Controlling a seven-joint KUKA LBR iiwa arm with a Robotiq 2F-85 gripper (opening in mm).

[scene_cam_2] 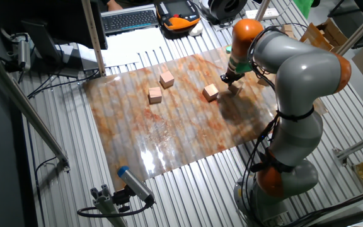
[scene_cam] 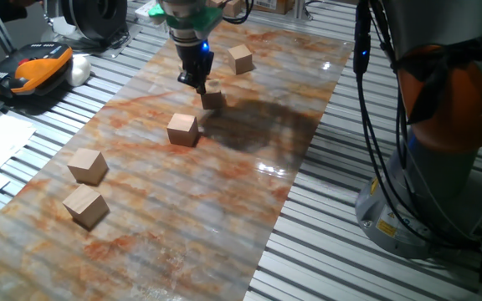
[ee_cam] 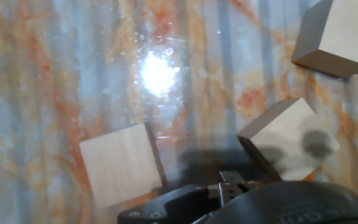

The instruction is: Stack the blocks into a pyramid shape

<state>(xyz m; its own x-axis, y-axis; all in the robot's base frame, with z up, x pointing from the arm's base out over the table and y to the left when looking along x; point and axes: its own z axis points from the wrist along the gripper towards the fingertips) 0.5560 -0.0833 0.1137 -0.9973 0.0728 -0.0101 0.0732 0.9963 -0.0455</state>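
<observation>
We see the end effector hanging low over the far part of the marbled surface, just beside and partly over one wooden block; from either fixed view we cannot tell whether its fingers are spread or pressed together, and the hand view shows only the dark housing at its lower edge, so we cannot tell whether it touches the block either. No pyramid stands anywhere: each block we can make out lies singly on the surface, none on top of another. A second block sits near the first, toward the camera in the one fixed view, and a third rests beyond the end effector near the far edge. Two more, one just beside the other, lie well apart from these at the near left. In the hand view we see three blocks apart from one another: one lower left, one tilted at centre right, one cut by the top right corner.
</observation>
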